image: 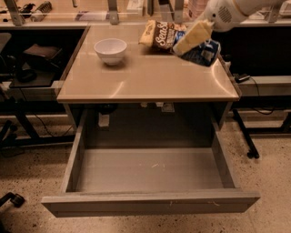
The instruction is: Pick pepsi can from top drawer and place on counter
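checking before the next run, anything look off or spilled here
Nothing is spilled or damaged. The gripper holds the pepsi can tilted over the far right corner of the counter, apparently not yet set down. The top drawer stands pulled out and empty. The bowl sits upright.

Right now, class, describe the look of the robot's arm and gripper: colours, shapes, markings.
The gripper, over the counter's far right on the pepsi can, has a flat, cream-yellow, wedge-shaped finger. The arm behind it is a rounded white shell with a round dotted grille. No cables or lettering show.
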Robot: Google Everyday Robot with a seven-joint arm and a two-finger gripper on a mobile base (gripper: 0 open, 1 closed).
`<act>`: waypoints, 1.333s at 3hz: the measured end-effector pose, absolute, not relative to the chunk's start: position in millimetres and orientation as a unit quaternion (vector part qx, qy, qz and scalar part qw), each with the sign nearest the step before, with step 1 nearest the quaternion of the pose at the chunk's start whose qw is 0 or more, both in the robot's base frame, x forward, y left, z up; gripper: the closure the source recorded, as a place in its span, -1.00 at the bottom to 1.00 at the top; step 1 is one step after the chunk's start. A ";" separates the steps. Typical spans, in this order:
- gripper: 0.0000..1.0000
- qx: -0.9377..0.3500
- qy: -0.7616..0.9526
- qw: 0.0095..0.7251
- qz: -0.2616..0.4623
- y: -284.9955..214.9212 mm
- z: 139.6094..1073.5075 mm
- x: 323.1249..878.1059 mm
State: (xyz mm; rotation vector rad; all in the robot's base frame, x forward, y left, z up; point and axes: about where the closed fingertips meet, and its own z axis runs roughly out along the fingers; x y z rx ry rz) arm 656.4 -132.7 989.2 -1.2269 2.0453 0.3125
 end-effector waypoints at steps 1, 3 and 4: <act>1.00 -0.474 0.784 0.377 0.136 -86.4 1014.1 679.8; 1.00 -0.468 0.787 0.366 0.166 -2.1 966.4 722.8; 1.00 -0.463 0.807 0.337 0.142 9.3 903.0 743.6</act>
